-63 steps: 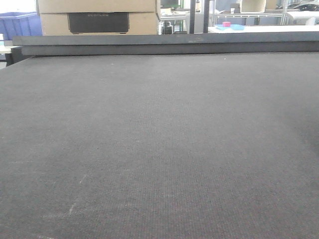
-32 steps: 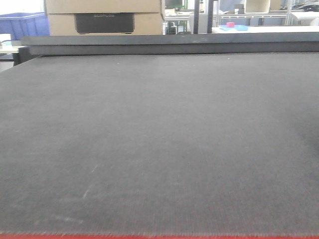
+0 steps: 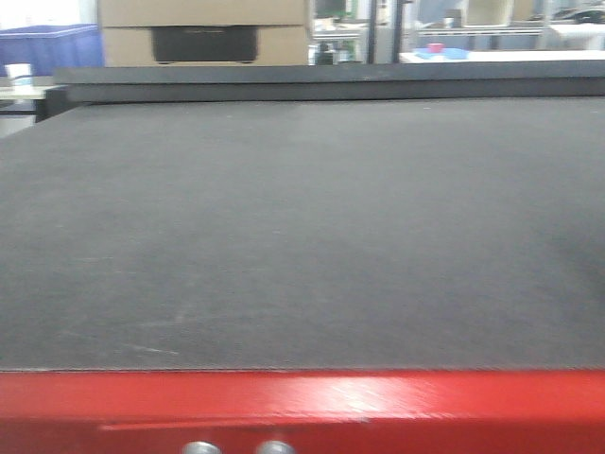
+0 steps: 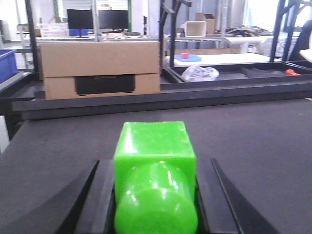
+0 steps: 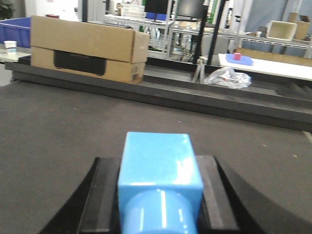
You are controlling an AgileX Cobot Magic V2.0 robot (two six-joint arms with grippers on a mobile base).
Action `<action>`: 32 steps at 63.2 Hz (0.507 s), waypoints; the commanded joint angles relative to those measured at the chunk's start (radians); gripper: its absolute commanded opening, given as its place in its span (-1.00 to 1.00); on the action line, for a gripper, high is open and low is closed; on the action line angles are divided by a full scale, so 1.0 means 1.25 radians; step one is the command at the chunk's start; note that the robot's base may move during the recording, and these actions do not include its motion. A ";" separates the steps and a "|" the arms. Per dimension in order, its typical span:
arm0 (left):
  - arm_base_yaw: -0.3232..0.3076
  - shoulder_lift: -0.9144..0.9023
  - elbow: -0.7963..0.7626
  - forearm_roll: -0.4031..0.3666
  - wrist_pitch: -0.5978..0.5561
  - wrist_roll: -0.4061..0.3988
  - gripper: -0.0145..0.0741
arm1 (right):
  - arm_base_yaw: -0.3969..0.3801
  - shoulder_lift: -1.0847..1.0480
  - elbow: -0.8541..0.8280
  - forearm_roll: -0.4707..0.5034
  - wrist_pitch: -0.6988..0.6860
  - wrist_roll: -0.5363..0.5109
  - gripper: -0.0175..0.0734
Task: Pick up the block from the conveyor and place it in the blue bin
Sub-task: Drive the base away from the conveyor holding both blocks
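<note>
The conveyor (image 3: 302,218) is a wide dark grey woven belt with a low dark rail along its far edge; no block lies on it in the front view. My left gripper (image 4: 155,166), with glossy green fingertips, is shut on nothing, just above the belt (image 4: 253,131). My right gripper (image 5: 158,165), with light blue fingertips, is shut on nothing over the belt (image 5: 58,122). The blue bin (image 3: 52,47) stands beyond the belt's far left corner, and also shows as the bin (image 5: 14,29) and the bin (image 4: 7,63). Neither gripper appears in the front view.
A cardboard box (image 3: 203,33) sits behind the far rail. A red frame edge (image 3: 302,402) runs along the belt's near side. A crumpled plastic bag (image 5: 226,78) lies beyond the rail, with a white table (image 4: 229,58) and shelving behind.
The front view has drawn back from the belt: a red frame edge has risen into the bottom of the picture and the far box has shifted right.
</note>
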 commanded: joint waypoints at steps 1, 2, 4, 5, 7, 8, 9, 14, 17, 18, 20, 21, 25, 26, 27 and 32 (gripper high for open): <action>-0.001 -0.003 0.000 0.002 -0.012 0.000 -0.92 | 0.000 -0.005 0.001 -0.002 -0.012 -0.004 -0.97; -0.001 -0.003 0.000 0.002 -0.012 0.000 -0.92 | 0.000 -0.005 0.001 -0.002 -0.012 -0.004 -0.97; -0.001 -0.003 0.000 0.002 -0.012 0.000 -0.92 | 0.000 -0.005 0.001 -0.002 -0.012 -0.004 -0.97; -0.001 -0.003 0.000 0.002 -0.012 0.000 -0.92 | 0.000 -0.005 0.001 -0.002 -0.012 -0.004 -0.97; -0.001 -0.003 0.000 0.002 -0.012 0.000 -0.92 | 0.000 -0.005 0.001 -0.002 -0.012 -0.004 -0.97; -0.001 -0.003 0.000 0.002 -0.012 0.000 -0.92 | 0.000 -0.005 0.001 -0.002 -0.012 -0.004 -0.97; -0.001 -0.003 0.000 0.002 -0.012 0.000 -0.92 | 0.000 -0.005 0.001 -0.002 -0.012 -0.004 -0.97; -0.001 -0.003 0.000 0.002 -0.012 0.000 -0.92 | 0.000 -0.005 0.001 -0.002 -0.012 -0.004 -0.97; -0.001 -0.003 0.000 0.002 -0.012 0.000 -0.92 | 0.000 -0.005 0.001 -0.002 -0.012 -0.004 -0.97; -0.001 -0.003 0.000 0.002 -0.012 0.000 -0.92 | 0.000 -0.005 0.001 -0.002 -0.012 -0.004 -0.97; -0.001 -0.003 0.000 0.002 -0.012 0.000 -0.92 | 0.000 -0.005 0.001 -0.002 -0.012 -0.004 -0.97; -0.001 -0.003 0.000 0.002 -0.012 0.000 -0.92 | 0.000 -0.005 0.001 -0.002 -0.012 -0.004 -0.97; -0.001 -0.003 0.000 0.002 -0.012 0.000 -0.92 | 0.000 -0.005 0.001 -0.002 -0.012 -0.004 -0.97; -0.001 -0.003 0.000 0.002 -0.012 0.000 -0.92 | 0.000 -0.005 0.001 -0.002 -0.012 -0.004 -0.97; -0.001 -0.003 0.000 0.002 -0.012 0.000 -0.92 | 0.000 -0.005 0.001 -0.002 -0.012 -0.004 -0.97; -0.001 -0.003 0.000 0.002 -0.012 0.000 -0.92 | 0.000 -0.005 0.001 -0.002 -0.013 -0.004 -0.97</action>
